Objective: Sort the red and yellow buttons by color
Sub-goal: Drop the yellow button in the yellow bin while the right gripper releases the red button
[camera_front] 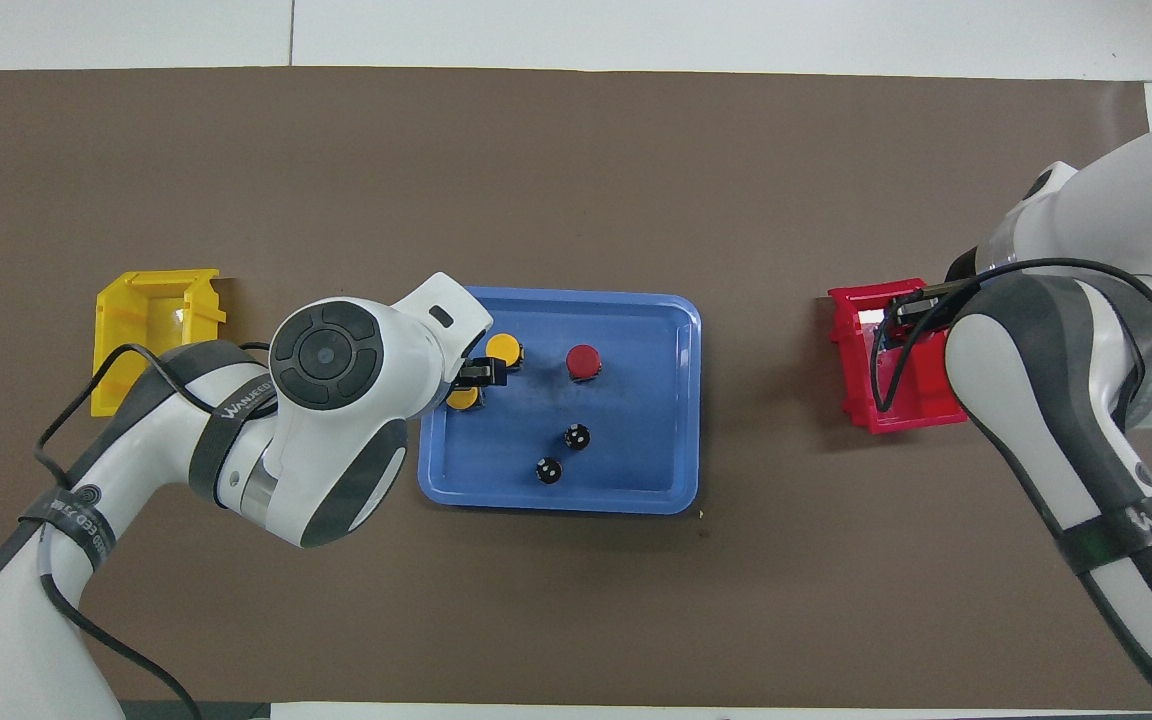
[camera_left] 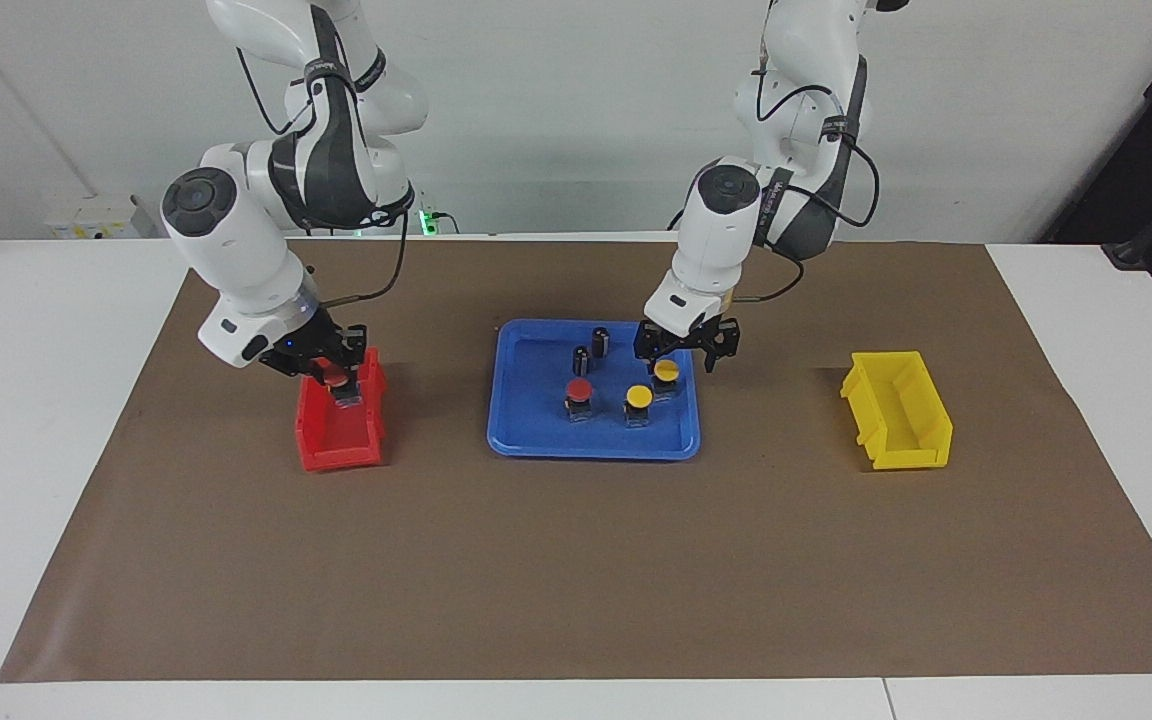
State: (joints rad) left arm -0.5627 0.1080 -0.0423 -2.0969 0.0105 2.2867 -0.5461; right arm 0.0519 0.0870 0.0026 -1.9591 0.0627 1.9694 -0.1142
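Note:
My right gripper is shut on a red button and holds it over the red bin, which also shows in the overhead view. On the blue tray stand a second red button and two yellow buttons. My left gripper is open just above the yellow button nearer the robots, fingers on either side of it. The other yellow button and the tray's red button stand apart.
Two small black cylinders stand on the tray, nearer the robots than the red button. An empty yellow bin sits toward the left arm's end of the table. A brown mat covers the table.

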